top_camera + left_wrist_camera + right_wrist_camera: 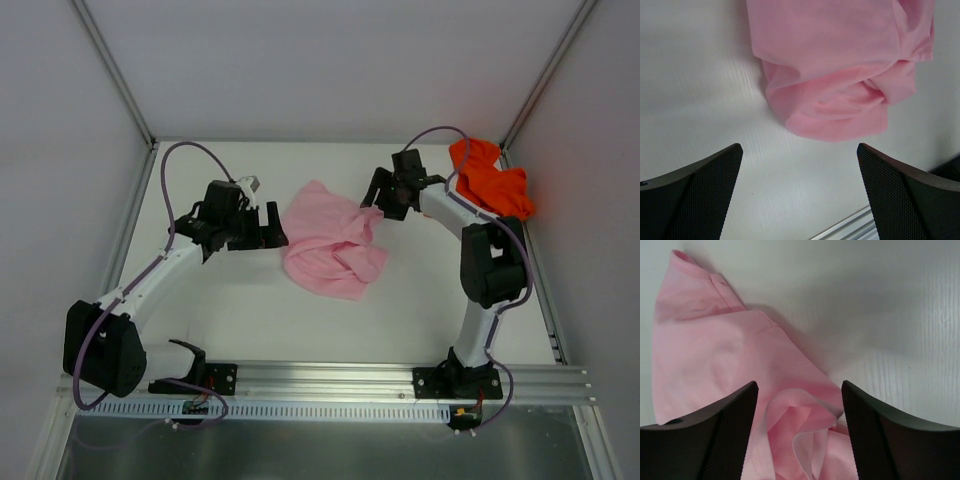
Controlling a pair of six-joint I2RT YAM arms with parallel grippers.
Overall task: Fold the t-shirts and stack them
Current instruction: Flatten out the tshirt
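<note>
The light pink t-shirt (328,242) lies crumpled in the middle of the white table. It also shows in the left wrist view (840,70) and in the right wrist view (730,365). The bright orange t-shirt (490,180) lies bunched at the far right corner. My left gripper (268,228) is open and empty just left of the pink shirt; its jaws stand wide over bare table (800,165). My right gripper (385,195) is open, its jaws standing over a raised fold at the pink shirt's upper right edge (800,410), not closed on it.
Grey walls enclose the table (230,310) on the left, back and right. An aluminium rail (340,385) with both arm bases runs along the near edge; it also shows in the left wrist view (850,227).
</note>
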